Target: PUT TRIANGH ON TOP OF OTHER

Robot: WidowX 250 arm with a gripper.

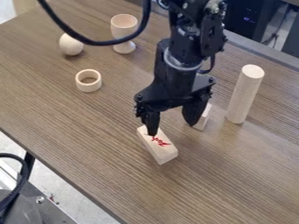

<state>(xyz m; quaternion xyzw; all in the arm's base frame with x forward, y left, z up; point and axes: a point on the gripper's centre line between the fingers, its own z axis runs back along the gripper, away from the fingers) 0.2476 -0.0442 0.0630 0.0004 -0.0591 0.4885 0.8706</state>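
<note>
My black two-finger pincer [173,130] is released; I should centre over the small pale wooden piece [202,123] at right, clear of the red-marked oblong wooden block [159,148].

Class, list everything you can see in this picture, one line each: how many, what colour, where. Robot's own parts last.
Goblet: 1, pale wood, upright near the top
Ball: 1, pale wood, left of the goblet
Ring: 1, pale wood, below the ball
Cylinder: 1, pale wood, upright at right
Block: 1, pale wood with red marking, lying near the centre
Partly hidden piece: 1, pale wood, between block and cylinder
Table: 1, brown, beneath them
Metal frame: 1, grey, bottom left
Cables: at least 2, black, upper left and left edge
Arm: 1, black, top centre
Tool: 1, black, open, at the block's upper end
</note>
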